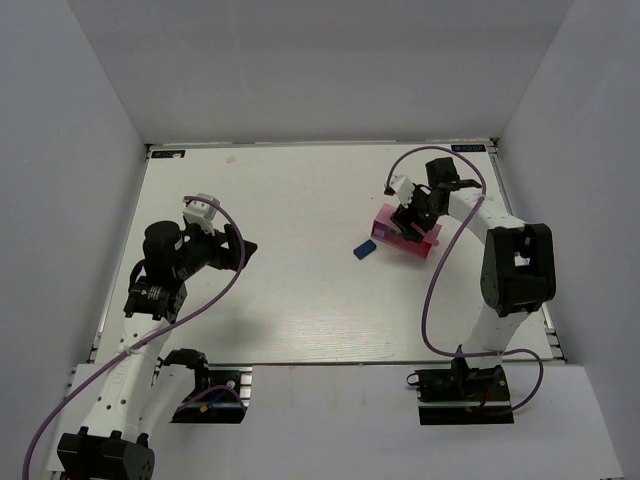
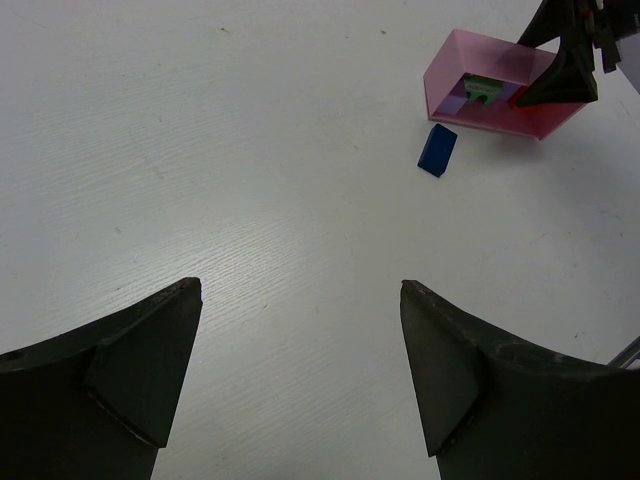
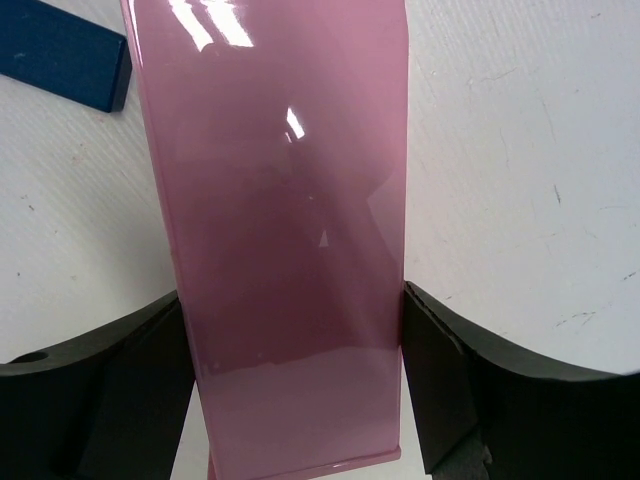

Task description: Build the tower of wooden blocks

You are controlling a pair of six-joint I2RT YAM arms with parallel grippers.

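One blue brick (image 1: 365,249) lies flat on the white table just left of the pink tray (image 1: 385,222). The left wrist view shows this brick (image 2: 437,149) in front of the tray (image 2: 470,55), which lies on its side with a green block (image 2: 482,88) and a lilac piece inside. My right gripper (image 1: 411,222) straddles the tray (image 3: 290,200). Its two fingers press flush on the tray's long sides, and the blue brick (image 3: 60,55) is at the upper left of its view. My left gripper (image 1: 244,248) hovers open over bare table at the left, well away from the blocks.
White walls enclose the table on three sides. The right arm's purple cable (image 1: 436,280) loops over the table near the tray. The left wrist view shows open tabletop (image 2: 250,180) between the left gripper (image 2: 300,290) and the blue brick.
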